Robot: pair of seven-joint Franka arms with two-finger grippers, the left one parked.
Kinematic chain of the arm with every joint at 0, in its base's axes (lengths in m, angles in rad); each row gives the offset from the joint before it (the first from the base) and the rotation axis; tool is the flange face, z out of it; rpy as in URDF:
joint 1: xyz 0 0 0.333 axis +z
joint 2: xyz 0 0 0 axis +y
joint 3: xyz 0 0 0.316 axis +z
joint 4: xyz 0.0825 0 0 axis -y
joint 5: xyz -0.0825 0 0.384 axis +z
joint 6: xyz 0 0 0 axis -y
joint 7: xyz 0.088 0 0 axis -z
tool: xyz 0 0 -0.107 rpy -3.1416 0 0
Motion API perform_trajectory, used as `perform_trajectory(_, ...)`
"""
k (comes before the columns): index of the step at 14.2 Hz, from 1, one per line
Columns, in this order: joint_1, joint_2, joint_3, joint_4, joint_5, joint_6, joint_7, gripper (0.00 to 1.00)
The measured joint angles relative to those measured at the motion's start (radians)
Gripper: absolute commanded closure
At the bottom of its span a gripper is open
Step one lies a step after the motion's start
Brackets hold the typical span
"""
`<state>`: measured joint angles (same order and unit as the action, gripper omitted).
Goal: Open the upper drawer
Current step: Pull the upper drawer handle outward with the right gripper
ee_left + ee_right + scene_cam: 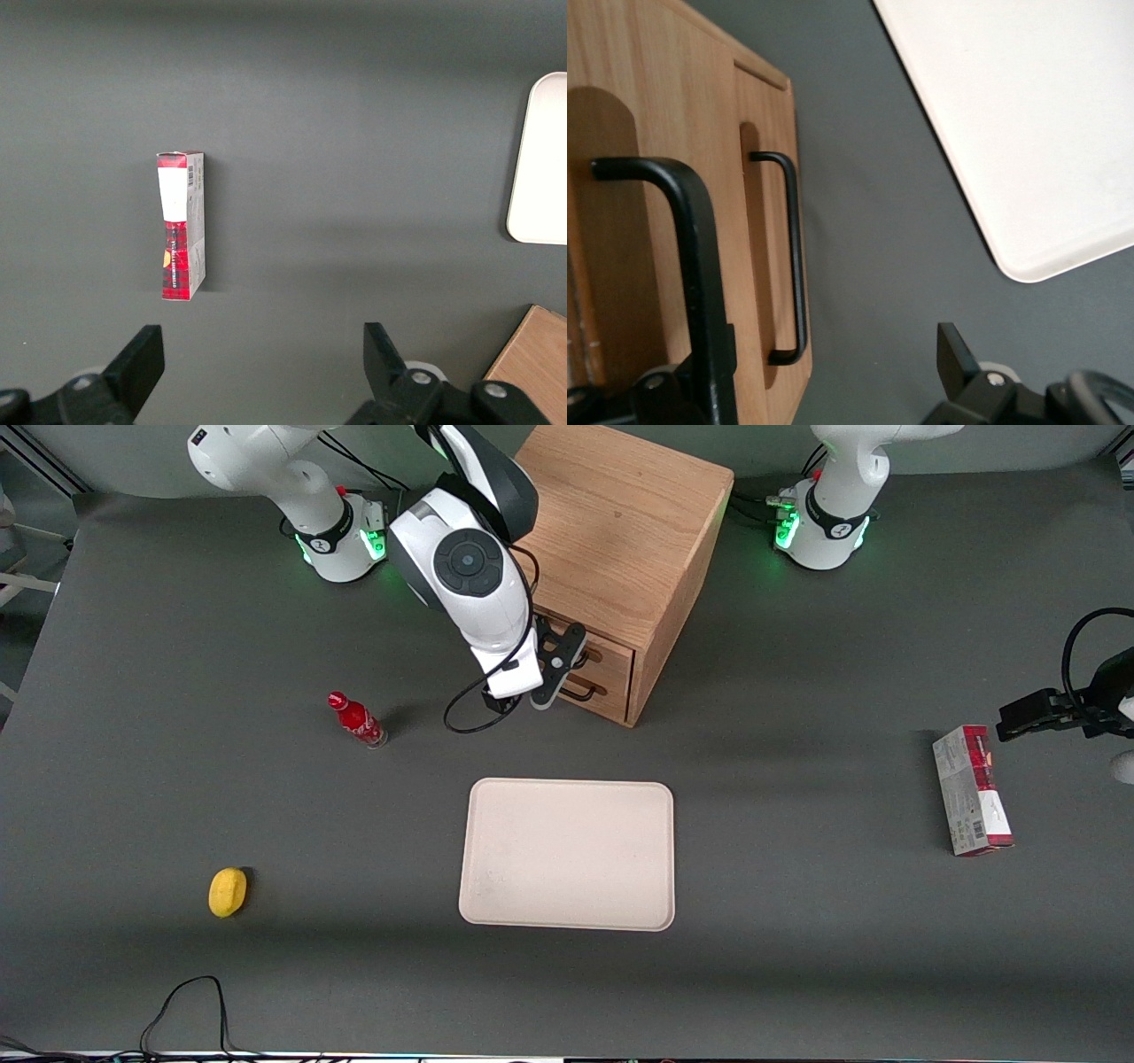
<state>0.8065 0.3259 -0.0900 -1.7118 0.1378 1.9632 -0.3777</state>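
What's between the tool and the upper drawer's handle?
Nothing: the right wrist view shows the open tool right at the upper drawer handle, no object intervening.

- A cream tray (567, 855) is laid mid-table.
- A red bottle (357, 720) and a yellow lemon (228, 891) are seen toward the working arm's end.
- A red-and-white box (971, 789) is laid toward the parked arm's end.

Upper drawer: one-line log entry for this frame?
phase: reach | pincer: open, at cabinet front, one finger against thin black wire handle | light oak upper drawer: shut | grasp: not yet closed
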Motion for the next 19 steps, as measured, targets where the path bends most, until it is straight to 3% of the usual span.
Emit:
perform_trajectory(6, -0.092, 0.005, -0.004, 0.030, 0.000, 0.000, -0.090, 0.00)
perform_trajectory(19, -0.181, 0.096, -0.006, 0.164, 0.019, -0.036, -0.096, 0.00)
